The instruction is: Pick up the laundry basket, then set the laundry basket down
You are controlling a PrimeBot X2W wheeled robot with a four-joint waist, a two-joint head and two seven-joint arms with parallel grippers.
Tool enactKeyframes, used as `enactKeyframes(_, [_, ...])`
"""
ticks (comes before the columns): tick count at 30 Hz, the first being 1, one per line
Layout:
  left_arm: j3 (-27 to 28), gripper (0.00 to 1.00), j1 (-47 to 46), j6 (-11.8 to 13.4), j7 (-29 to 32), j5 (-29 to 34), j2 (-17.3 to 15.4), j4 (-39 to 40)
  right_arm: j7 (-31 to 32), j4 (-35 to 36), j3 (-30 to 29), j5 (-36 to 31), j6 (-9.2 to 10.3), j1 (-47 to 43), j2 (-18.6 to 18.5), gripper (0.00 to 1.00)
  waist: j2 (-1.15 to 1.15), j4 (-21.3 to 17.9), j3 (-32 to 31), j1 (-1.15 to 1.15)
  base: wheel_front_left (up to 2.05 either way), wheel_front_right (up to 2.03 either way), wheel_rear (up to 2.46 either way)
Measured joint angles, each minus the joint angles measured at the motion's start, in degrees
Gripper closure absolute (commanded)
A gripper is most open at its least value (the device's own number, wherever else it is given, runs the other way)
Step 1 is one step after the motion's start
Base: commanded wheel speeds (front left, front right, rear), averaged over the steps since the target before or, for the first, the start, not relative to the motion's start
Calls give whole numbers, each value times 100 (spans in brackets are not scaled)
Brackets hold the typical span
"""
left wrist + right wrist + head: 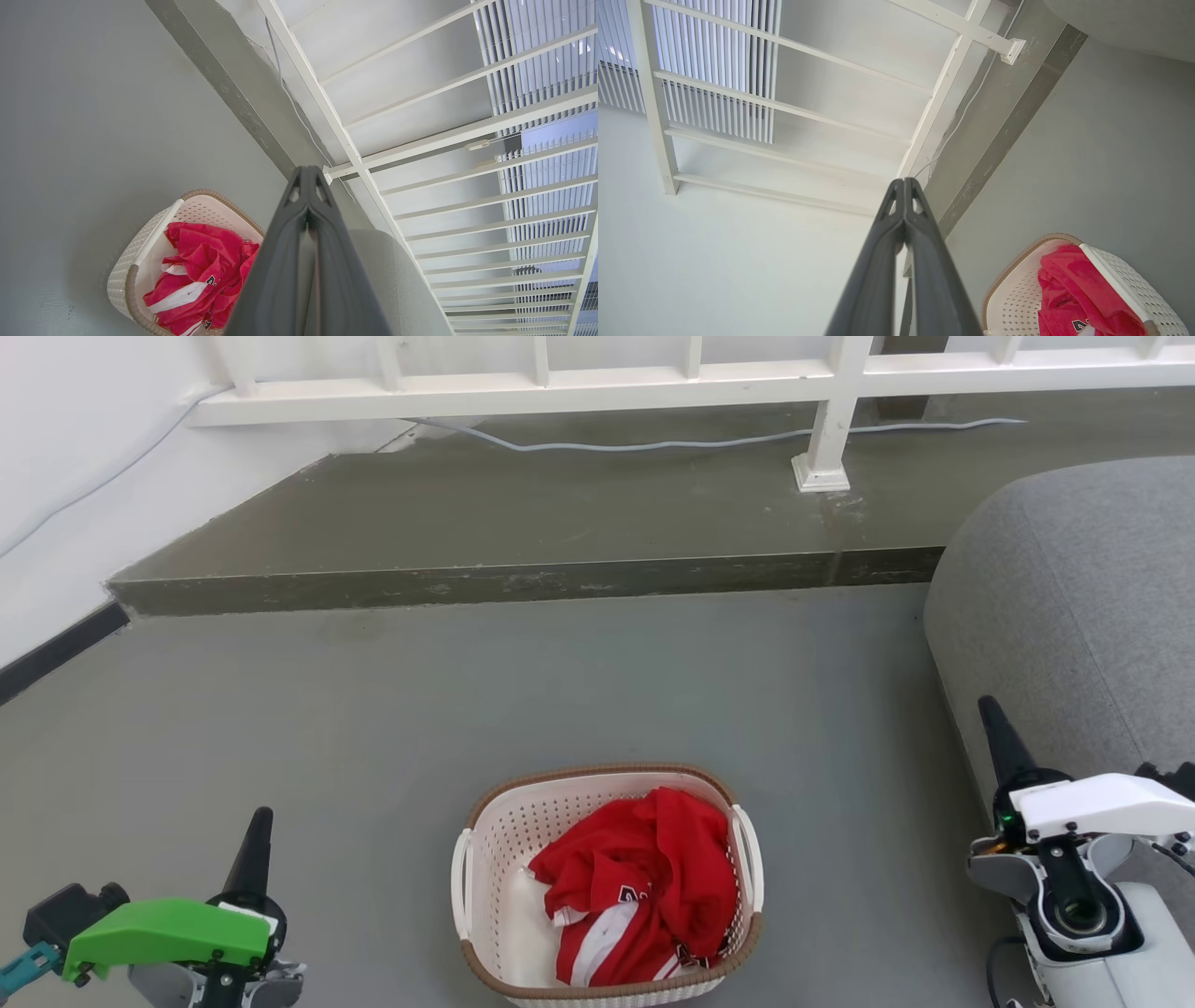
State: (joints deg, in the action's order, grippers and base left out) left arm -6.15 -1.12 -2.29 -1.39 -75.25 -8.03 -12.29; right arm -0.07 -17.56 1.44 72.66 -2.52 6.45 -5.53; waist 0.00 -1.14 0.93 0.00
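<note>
The laundry basket (495,859) sits on the grey floor at the bottom centre of the head view, cream-white and perforated with a brown rim and white loop handles. A crumpled red and white garment (644,887) lies inside it. My left gripper (260,821) is at the lower left, shut and empty, well apart from the basket. At the right, beside the sofa, my right gripper (990,714) is also shut and empty. The left wrist view shows the shut left gripper (307,175) and the laundry basket (135,245); the right wrist view shows the shut right gripper (904,184) and the laundry basket (1017,298).
A grey sofa (1083,616) curves in at the right, close to my right arm. A raised concrete step (523,537) runs across the back, with a white railing (831,420) and a loose cable (653,443) on it. A white wall (56,476) bounds the left.
</note>
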Motion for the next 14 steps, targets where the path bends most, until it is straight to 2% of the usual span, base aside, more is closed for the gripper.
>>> enactKeyframes(14, [342, 100, -15, -200, 243, -873, 177, -143, 274, 37, -396, 888, -205, -52, 135, 100, 0, 53, -36, 0, 0, 0, 0])
